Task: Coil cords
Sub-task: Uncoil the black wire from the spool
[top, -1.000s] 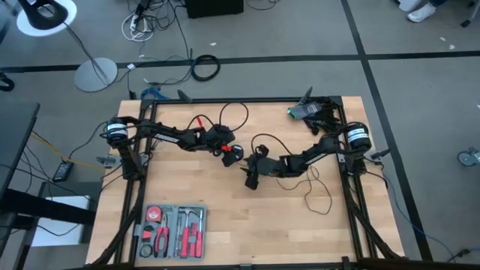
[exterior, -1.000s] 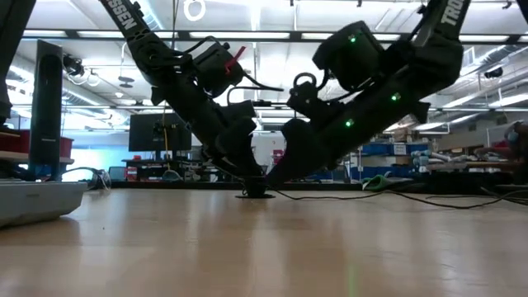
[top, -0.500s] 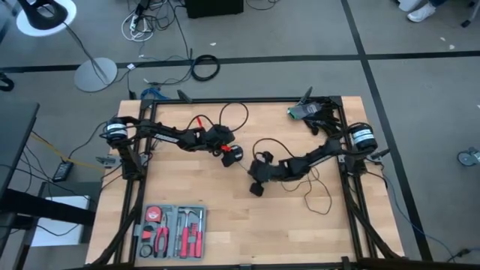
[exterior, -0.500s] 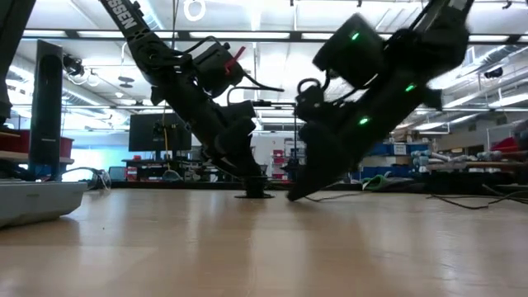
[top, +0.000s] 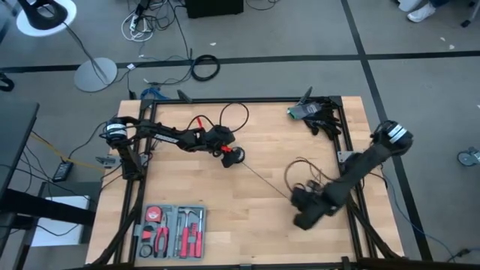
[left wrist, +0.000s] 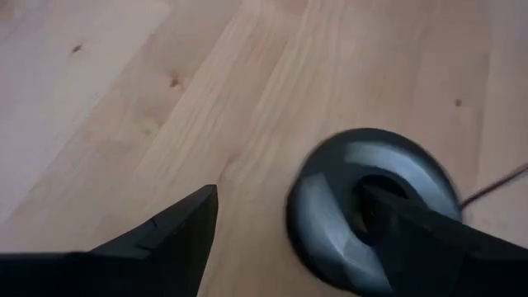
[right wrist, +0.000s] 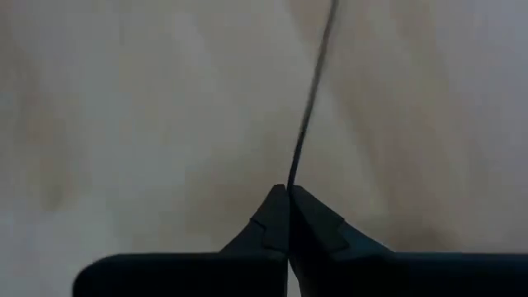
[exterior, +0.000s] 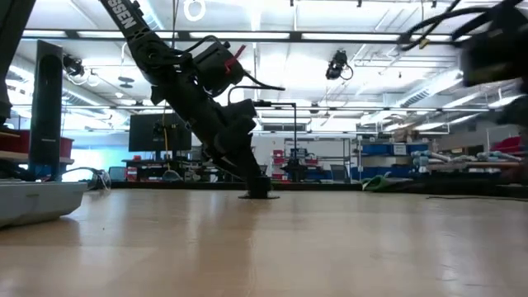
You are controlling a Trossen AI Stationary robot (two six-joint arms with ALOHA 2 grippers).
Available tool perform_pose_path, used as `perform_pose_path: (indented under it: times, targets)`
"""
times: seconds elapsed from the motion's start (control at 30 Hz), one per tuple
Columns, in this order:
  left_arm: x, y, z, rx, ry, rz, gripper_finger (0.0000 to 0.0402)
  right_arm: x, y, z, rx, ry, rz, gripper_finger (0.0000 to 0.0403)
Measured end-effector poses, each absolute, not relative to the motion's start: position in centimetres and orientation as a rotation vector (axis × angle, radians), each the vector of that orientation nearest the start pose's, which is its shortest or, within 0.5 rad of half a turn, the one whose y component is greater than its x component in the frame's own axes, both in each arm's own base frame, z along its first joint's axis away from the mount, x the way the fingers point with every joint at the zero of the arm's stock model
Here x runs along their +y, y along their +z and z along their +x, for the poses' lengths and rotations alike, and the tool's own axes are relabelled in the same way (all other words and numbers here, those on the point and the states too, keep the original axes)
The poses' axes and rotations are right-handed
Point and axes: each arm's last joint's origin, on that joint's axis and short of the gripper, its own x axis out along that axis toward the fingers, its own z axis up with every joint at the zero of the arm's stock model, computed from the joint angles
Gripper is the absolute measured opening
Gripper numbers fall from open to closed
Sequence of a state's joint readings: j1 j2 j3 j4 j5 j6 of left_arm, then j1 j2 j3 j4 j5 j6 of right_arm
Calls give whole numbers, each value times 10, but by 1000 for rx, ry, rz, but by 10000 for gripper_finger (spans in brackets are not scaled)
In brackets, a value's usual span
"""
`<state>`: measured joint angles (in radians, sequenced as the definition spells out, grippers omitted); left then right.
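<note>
The cords are one thin black cord (top: 264, 177) joined to a small round black puck (top: 238, 155) that lies flat on the table's middle. From the puck the cord runs straight to my right gripper (top: 295, 200), which is shut on it toward the near right. The rest lies in loose loops (top: 303, 174) beside that arm. My left gripper (left wrist: 285, 239) stands open over the puck (left wrist: 371, 210). One finger is in the puck's middle hollow and the other stands apart from its rim. In the low view the left gripper (exterior: 254, 183) reaches down to the puck (exterior: 257, 195). My left gripper has one fingertip (left wrist: 412, 235) set down into the puck's central hollow (left wrist: 375, 186), coming from above at a slant. The other finger (left wrist: 165, 239) touches nothing. The puck lies flat on the table. My right gripper pinches the thin cord (right wrist: 294, 169) between its two fingertips, a single strand. The strand leads straight away from the tips, drawn taut toward the puck.
A tool case (top: 172, 231) with red-handled tools lies at the near left. A black bundle with a green part (top: 307, 112) sits at the far right corner. Bare wood lies between the puck and the near edge.
My right gripper has shut on the cord beside the puck. It then swung toward the table's near right, carrying the cord's loops along. The stretch from the puck is now drawn out straight and taut, and the puck has stayed in place under my left gripper.
</note>
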<state>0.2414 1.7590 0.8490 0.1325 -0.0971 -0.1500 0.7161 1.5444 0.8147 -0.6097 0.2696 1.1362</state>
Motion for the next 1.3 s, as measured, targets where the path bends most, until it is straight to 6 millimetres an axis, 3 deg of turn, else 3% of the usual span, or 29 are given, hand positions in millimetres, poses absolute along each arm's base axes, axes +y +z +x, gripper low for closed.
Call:
perform_pose_path:
  times: [0.23,0.33,0.47,0.53,0.77,0.9,1.13,1.3]
  targets:
    - [84,138,325,760,396,-201,300,182,175,140,1358,-467,577,7]
    - [84,138,324,761,395,-203,300,185,182,128,1222,-490,586,17]
    - [84,138,324,761,396,-205,300,183,187,130,908,-502,508,29]
    - [84,138,325,760,396,-205,300,181,186,135,808,-528,486,36]
    - [84,138,325,759,389,-209,300,166,168,166,744,-675,408,88]
    - [84,138,325,759,380,-213,300,158,157,196,604,-710,320,128]
    - [84,138,325,757,381,-214,300,131,139,250,621,-706,178,192]
    - [84,138,325,758,381,-214,300,104,127,295,634,-585,55,218]
